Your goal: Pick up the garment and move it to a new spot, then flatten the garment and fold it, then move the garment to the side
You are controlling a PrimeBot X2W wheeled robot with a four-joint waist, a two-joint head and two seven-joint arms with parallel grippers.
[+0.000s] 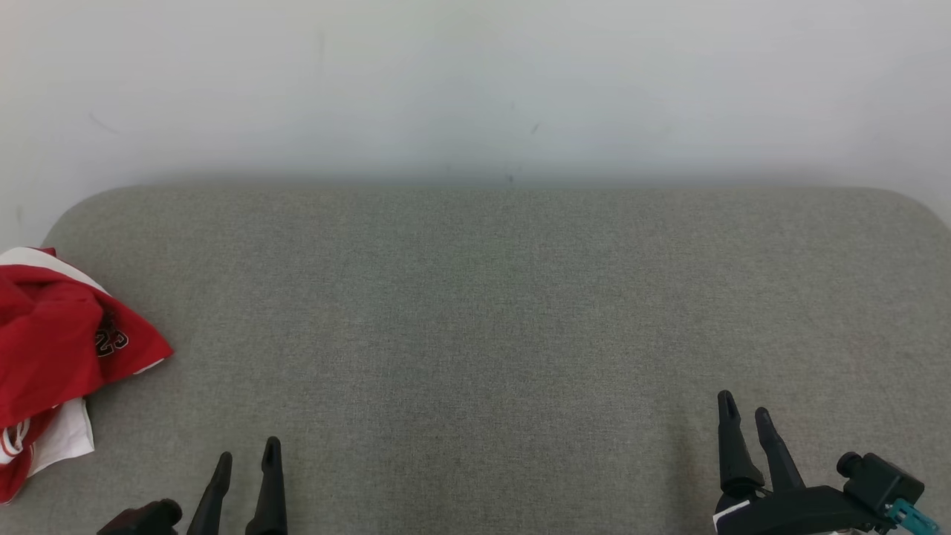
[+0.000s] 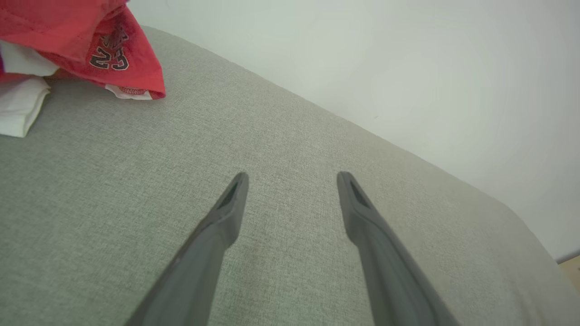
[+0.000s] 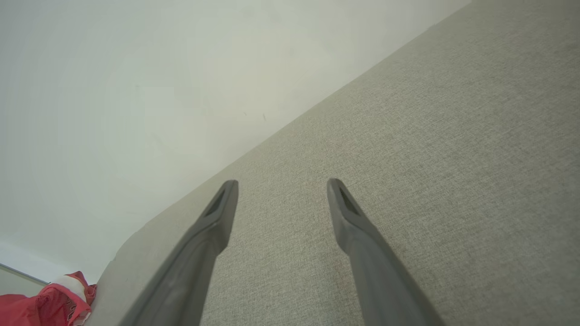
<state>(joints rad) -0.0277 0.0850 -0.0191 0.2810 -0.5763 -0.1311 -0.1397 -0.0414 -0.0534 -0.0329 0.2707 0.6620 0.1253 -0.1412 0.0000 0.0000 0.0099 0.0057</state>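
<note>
Along the near edge of the grey cloth-covered counter [image 1: 475, 312], quantity one, rounded at its far corners:

Left pincer [image 1: 247, 449], quantity one. Position: near left. Two long dark fingers, spread wide apart, tips pointing toward the far side. Holds nothing. Its wrist view has bare grey cloth between and beyond the fingers, with nothing touching either tip.

Right pincer [image 1: 744, 405], quantity one. Position: near right. Two long dark fingers, likewise spread wide, tips pointing toward the far side. Holds nothing. Its wrist view has plain grey cloth between the fingers. A dark mount with a small teal part sits behind it at the near right corner.

Fingers, total: four, all free of any load.

Garment [image 1: 52, 334], quantity one. Red, crumpled in a loose heap at the left edge of the counter, roughly midway between near and far, partly cut off by the left border of the head view. A dark number 23 with a pale outline shows on the fold that points right. White trim runs along its far edge. A white flap of cloth lies under the near side of the heap; whether it belongs to the same garment cannot be told. The heap lies left of and a little beyond the left pincer, apart from it, and well apart from the right pincer.

Wall [image 1: 475, 89], quantity one. White, plain, standing behind the far edge of the counter, with a few faint dark marks.
</note>
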